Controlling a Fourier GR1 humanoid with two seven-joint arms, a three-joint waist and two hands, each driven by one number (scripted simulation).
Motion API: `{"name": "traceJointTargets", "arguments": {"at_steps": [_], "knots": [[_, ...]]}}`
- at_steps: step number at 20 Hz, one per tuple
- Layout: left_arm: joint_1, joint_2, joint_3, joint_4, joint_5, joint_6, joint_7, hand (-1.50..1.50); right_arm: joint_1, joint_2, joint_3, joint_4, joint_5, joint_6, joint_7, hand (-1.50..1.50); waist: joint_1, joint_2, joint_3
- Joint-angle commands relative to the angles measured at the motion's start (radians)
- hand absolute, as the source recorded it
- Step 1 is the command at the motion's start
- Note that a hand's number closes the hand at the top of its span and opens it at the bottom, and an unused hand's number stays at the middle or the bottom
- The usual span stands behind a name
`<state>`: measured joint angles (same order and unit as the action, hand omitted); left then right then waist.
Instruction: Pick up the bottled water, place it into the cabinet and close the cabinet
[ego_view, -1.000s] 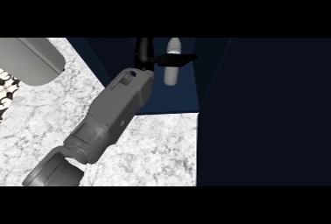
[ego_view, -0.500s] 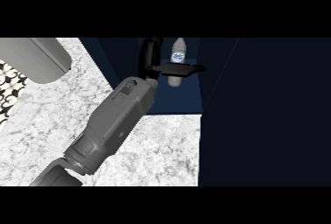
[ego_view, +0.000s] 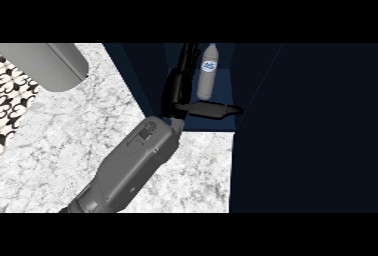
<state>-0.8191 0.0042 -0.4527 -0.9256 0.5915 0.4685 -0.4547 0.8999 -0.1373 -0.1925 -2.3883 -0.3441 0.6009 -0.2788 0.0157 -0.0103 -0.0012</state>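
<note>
Left hand (ego_view: 179, 95): it is open. The black fingers (ego_view: 184, 62) are stretched nearly straight and point up into the cabinet, and the thumb (ego_view: 214, 109) is spread out to the right. It holds nothing.
Bottle of water (ego_view: 207, 75): it stands upright inside the cabinet, on the dark blue floor. It is pale, with a small blue label near the top and a white cap.
Hand and bottle: the fingers lie just beside the bottle on its left side, and the thumb passes just under its base. Whether the fingers touch the bottle cannot be told from this view.
Forearm (ego_view: 133, 165): it is grey, comes in from the lower left and goes slanted up over the counter to the opening of the cabinet.
Cabinet (ego_view: 148, 75): it is dark blue and open, with the inside in shadow.
Dark panel (ego_view: 310, 125): it fills the right side of the view, beside the opening.
Counter (ego_view: 74, 135): white and grey marble, to the left of the cabinet and below it.
Grey rounded object (ego_view: 44, 65): it is at the upper left, over the counter.
Black and white pattern (ego_view: 11, 110): a narrow piece at the left edge.
</note>
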Motion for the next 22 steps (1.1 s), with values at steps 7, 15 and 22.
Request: {"name": "traceJointTargets", "arguments": {"at_steps": [7, 15, 22], "knots": [[0.364, 0.083, -0.146, -0.419, -0.039, 0.036, 0.053, -1.5, 0.037, -0.02, -0.023, -0.173, -0.04, -0.017, 0.05, -1.5, -0.007, 0.002, 0.0], [0.611, 0.229, -0.213, -0.769, -0.059, 0.067, 0.095, -1.5, -0.057, -0.128, 0.14, -0.134, 0.039, 0.063, 0.149, 1.5, 0.02, 0.004, -0.001], [0.775, 0.321, -0.179, -0.882, -0.052, 0.024, 0.036, -1.5, 0.025, -0.145, 0.296, -0.219, 0.11, 0.126, 0.172, 1.5, -0.013, 0.002, -0.001]]}}
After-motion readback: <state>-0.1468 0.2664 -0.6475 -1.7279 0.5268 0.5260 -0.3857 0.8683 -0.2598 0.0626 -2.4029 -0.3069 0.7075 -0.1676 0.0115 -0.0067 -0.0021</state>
